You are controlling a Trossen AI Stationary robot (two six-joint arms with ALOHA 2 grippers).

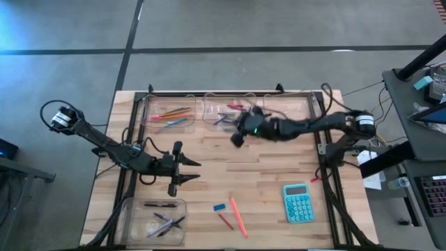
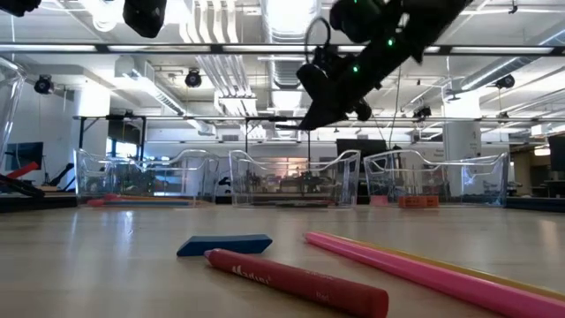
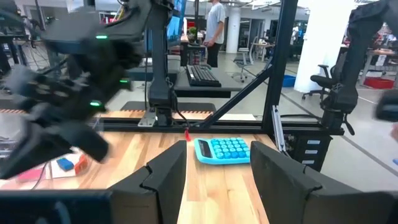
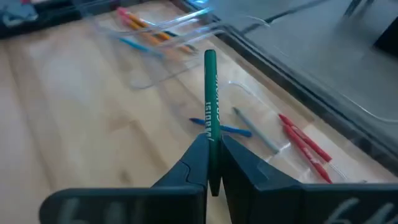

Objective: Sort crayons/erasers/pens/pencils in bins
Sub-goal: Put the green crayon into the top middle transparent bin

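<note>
Bins number four (right gripper clamps one green crayon).

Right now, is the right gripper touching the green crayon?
Touching. The right wrist view shows the right gripper shut on the green crayon, both fingers pressed against its lower end, above the middle bin.

The right gripper pinches a green crayon upright above a clear bin holding red and blue crayons (another bin lies beyond).
</note>
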